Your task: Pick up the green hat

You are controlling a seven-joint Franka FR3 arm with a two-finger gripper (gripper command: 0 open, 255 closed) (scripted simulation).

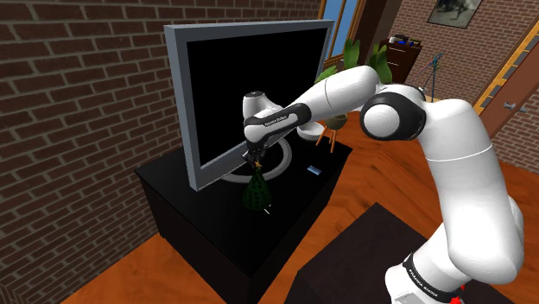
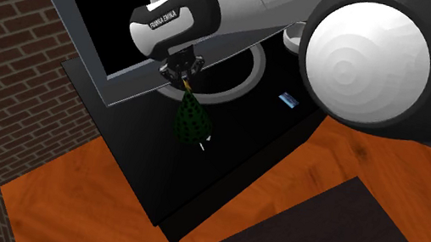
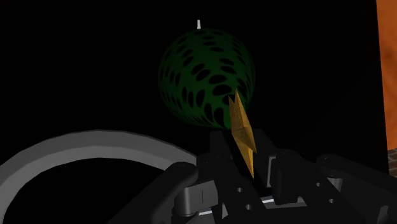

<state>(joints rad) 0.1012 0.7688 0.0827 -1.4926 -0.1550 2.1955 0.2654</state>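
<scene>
Gripping by the tip alone is your weak spot. The gripper is clenched on the thin gold star at the top of the hat, and nothing else of the hat sits between the jaws. The star is a narrow blade and stands tilted in the clasp. A quick pull could let it slide out or twist, and the hat would drop.

Below the hand the hat hangs point-up like a bell, near the middle of the cabinet top. I cannot tell whether its brim has left the surface, since both are dark. If it has not, a sideways move would drag it rather than lift it. If it has, expect it to swing on that one pinch point, so any jerk feeds the swing.

Watch what is close around. The wrist is just in front of the TV screen, so a rise that leans toward it risks knocking the frame — and a TV on a ring foot may rock. The foot lies just beside the hat on the screen side. A small white peg sits just beyond the brim toward the cabinet's near edge, where a swinging hat could clip it.

My judgement: rise slowly and angle away from the screen.
</scene>
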